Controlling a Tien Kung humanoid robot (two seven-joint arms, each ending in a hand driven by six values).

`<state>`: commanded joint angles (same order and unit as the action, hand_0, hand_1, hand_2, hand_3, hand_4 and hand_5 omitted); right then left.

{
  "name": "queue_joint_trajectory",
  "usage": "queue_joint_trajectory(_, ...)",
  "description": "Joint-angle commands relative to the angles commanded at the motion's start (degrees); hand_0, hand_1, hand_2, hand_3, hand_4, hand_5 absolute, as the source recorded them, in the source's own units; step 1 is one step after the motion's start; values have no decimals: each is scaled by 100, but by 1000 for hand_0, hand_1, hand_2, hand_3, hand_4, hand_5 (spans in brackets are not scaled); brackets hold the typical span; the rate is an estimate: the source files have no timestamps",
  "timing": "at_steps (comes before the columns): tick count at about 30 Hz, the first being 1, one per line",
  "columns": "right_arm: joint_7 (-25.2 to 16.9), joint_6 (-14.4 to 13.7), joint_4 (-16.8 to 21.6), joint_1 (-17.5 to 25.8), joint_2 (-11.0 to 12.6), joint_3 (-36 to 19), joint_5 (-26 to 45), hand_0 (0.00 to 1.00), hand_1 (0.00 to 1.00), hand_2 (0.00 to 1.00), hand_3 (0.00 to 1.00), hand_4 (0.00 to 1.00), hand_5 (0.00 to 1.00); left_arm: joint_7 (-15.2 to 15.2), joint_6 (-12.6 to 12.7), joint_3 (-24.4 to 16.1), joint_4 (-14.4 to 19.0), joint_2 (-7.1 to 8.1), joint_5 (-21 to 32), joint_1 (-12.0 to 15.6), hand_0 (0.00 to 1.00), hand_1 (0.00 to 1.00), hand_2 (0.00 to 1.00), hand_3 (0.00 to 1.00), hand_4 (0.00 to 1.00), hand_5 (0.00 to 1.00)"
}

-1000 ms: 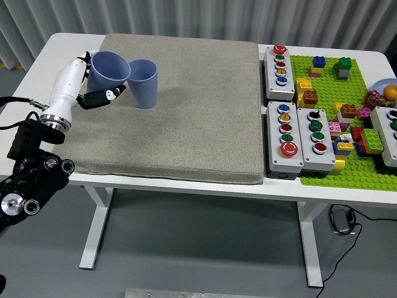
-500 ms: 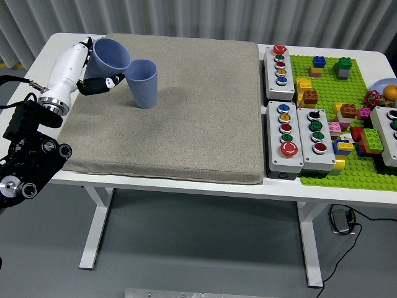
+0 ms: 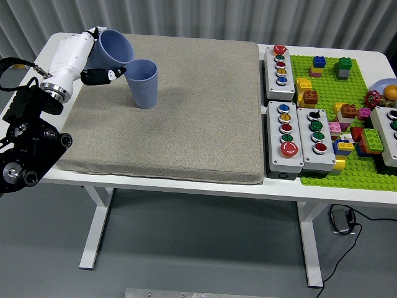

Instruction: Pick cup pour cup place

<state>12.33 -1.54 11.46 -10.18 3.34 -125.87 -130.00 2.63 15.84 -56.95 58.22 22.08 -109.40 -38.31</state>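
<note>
My left hand [image 3: 98,57] is shut on a blue cup [image 3: 113,48] and holds it in the air, tilted with its mouth down to the right, over the rim of a second blue cup [image 3: 143,82]. The second cup stands upright on the grey mat [image 3: 173,118] at the back left. The tilted cup's lip is just above and left of the standing cup's rim. I cannot see what is inside either cup. My right hand is out of view.
Grey button boxes [image 3: 280,64] [image 3: 285,138] [image 3: 315,131] stand along the mat's right edge. A green baseplate [image 3: 347,161] with several toy bricks lies at the far right, with another box [image 3: 388,133] at the edge.
My left hand has lifted the held cup up and toward the back and tipped it further toward the standing cup. The standing cup has not moved.
</note>
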Motion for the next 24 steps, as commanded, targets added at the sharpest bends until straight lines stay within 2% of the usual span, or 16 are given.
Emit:
queue_joint_trajectory(5,-4,2,-3,-11,9,-2,0,690,653,584,578,2,167,29,-193,67,-122,11,-291,-129,475,514,540,550,680,65)
queue_joint_trajectory(12,-10,0,-7,-19,16,-6,0,689,653,584,577,2,166,42,-317,129,-238,28,-558,-235,475,514,540,551,677,67)
queue_joint_trajectory(24,-19,-4,-14,-47,29,-2,0,690,653,584,578,2,165,94,-516,134,-213,78,-1318,-386,477,514,541,550,675,70)
